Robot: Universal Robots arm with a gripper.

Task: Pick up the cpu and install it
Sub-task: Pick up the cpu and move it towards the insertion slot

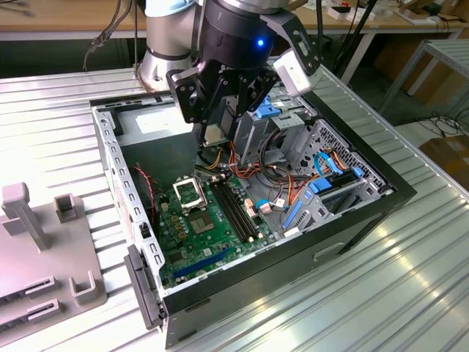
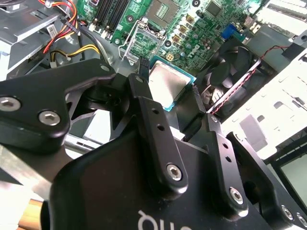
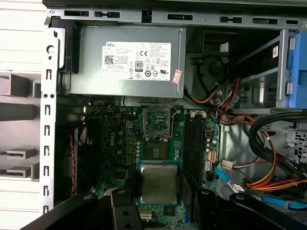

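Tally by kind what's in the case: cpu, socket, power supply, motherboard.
cpu: 1
socket: 1
power supply: 1
motherboard: 1
Total: 4

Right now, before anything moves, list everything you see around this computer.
table: one, silver, ribbed
case: one, black, open, on the table
motherboard: one, green, case floor
socket: one, silver frame, on the motherboard
power supply: one, grey, inside the case
cables: several, red, yellow, black, blue, beside the motherboard
fixtures: several, grey, table, the exterior view's left
cpu: one, silver with green rim, held above the motherboard
gripper: one, black, shut on the cpu
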